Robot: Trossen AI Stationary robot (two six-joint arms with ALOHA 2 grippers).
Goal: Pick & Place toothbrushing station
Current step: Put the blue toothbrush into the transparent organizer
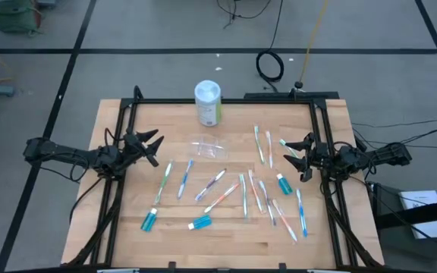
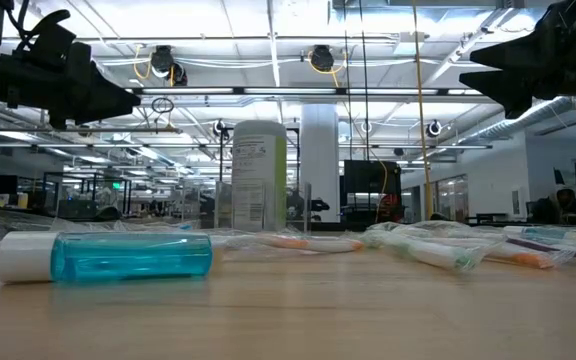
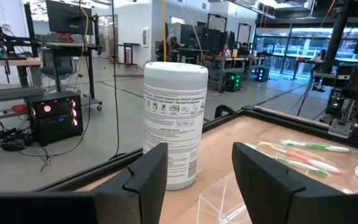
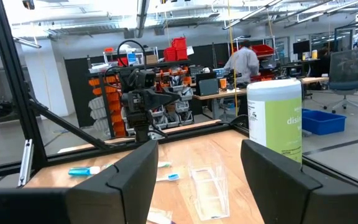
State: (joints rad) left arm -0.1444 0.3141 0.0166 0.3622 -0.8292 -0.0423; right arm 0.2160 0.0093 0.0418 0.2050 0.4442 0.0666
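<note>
The toothbrushing station, a small clear plastic holder point(image 1: 209, 148), rests on the wooden table near its middle and just nearer than the white canister with a green label point(image 1: 208, 102). The holder also shows in the left wrist view point(image 3: 219, 200) and the right wrist view point(image 4: 209, 190). My left gripper point(image 1: 152, 145) hangs open above the table's left part, pointing level toward the holder and apart from it. My right gripper point(image 1: 293, 152) hangs open above the right part, facing the holder from the other side. Neither has anything between its fingers.
Several toothbrushes point(image 1: 211, 184) and blue tubes point(image 1: 149, 221) point(image 1: 201, 222) point(image 1: 283, 183) lie scattered across the near half of the table. More toothbrushes point(image 1: 262, 144) lie at the right. A black frame point(image 1: 226, 100) runs along the table's far edge and both sides.
</note>
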